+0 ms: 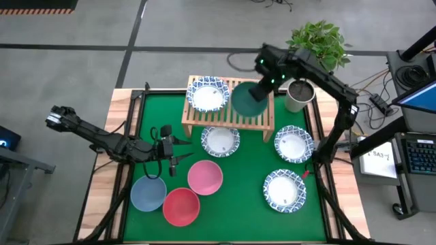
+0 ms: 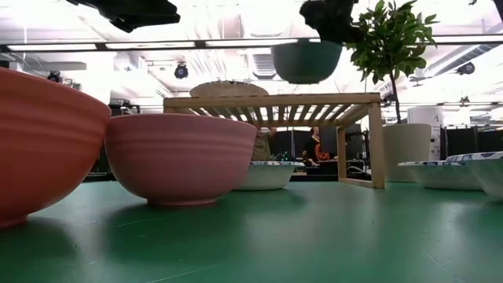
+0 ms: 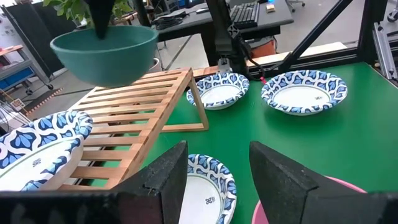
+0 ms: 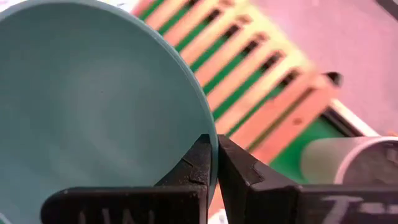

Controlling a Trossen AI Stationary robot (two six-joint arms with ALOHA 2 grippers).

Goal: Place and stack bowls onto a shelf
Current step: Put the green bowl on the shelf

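Observation:
My right gripper [image 1: 263, 84] is shut on the dark green bowl [image 1: 248, 99], which hangs in the air over the right part of the light-wood shelf [image 1: 228, 116]; in the low view the green bowl [image 2: 306, 61] is clear above the slatted top [image 2: 271, 101]. One white blue-rimmed bowl [image 1: 208, 94] sits on the shelf's left end. Three more white bowls [image 1: 220, 141] [image 1: 293, 143] [image 1: 285, 190] rest on the green mat. The pink [image 1: 204, 177], blue-grey [image 1: 148, 192] and red [image 1: 181, 206] bowls stand at the near left. My left gripper [image 1: 172, 147] is open above the mat, left of the shelf. My right gripper pinches the green bowl's rim [image 4: 200, 118] on its far right side, one finger inside the bowl and one outside. The fingers [image 4: 239, 165] come from above, pointing down. The bowl hangs below them, lifted clear of the shelf and roughly upright.
A grey pot with a leafy plant [image 1: 300, 95] stands just right of the shelf, close to the right arm. The shelf's middle and right slats [image 3: 134, 102] are bare. Open green mat lies between the bowls in the middle [image 1: 248, 170].

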